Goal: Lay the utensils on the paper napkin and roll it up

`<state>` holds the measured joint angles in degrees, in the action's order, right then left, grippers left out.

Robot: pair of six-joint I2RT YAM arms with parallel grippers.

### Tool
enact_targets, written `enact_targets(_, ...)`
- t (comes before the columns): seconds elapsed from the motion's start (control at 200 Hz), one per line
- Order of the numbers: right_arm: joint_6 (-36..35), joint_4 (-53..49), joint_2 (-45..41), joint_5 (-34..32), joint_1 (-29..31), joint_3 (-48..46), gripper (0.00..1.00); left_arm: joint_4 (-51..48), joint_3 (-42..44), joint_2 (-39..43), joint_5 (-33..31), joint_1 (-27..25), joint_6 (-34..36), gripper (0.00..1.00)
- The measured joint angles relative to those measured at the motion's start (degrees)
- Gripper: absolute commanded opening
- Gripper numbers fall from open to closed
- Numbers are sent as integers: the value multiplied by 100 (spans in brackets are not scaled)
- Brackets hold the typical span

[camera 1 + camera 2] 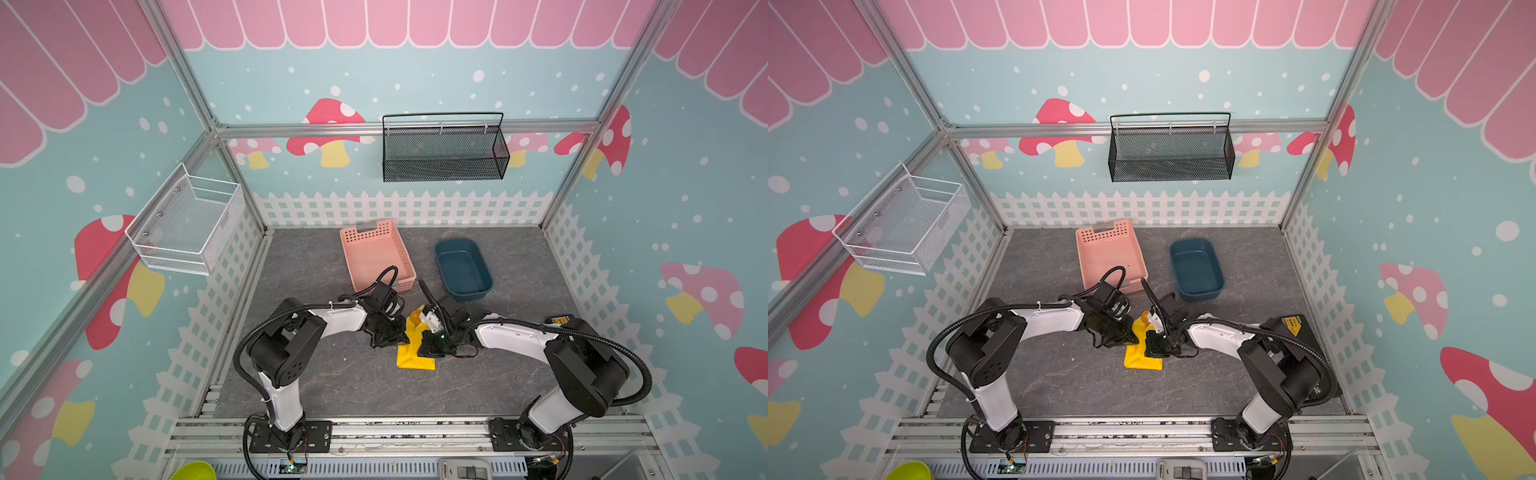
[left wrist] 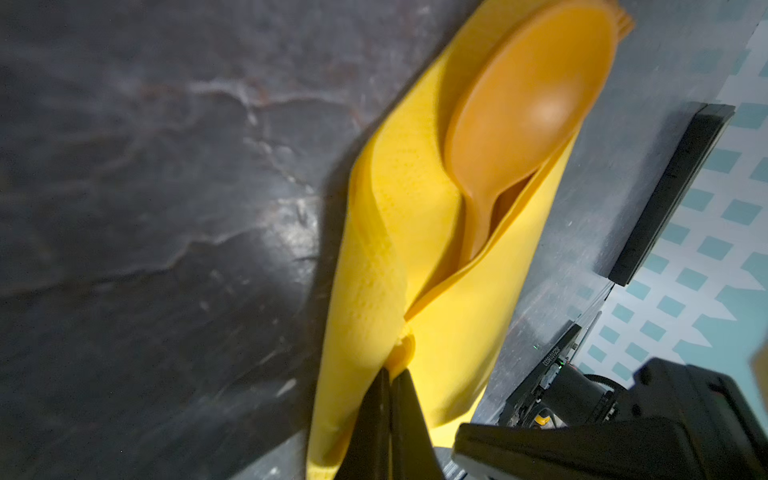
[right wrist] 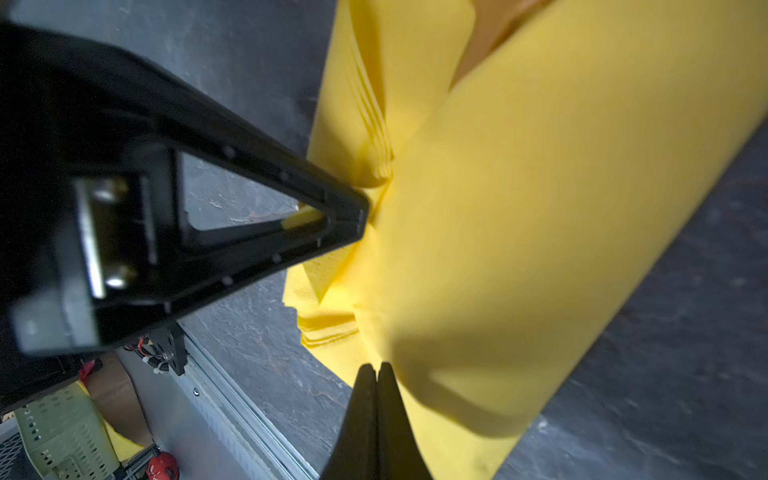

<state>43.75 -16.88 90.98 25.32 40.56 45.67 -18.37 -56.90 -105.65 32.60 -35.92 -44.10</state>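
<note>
a thin bright yellow paper napkin, half wrapped round a round-bowled orange-tan plastic spoon, lies low and central in both top views, long axis pointing up-frame toward a pink perforated plastic basket. the left claw is clenched on its left edge, the right claw on its right flap, equally near.
</note>
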Motion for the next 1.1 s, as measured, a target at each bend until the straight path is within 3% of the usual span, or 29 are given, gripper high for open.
enact_targets(0.46,-20,39,92,133,0,-149,0,-179,-94,-2,-2,-2,0,4)
enact_targets(1.101,-24,184,133,221,0,-184,0,-446,-1088,-358,428,-289,-118,4)
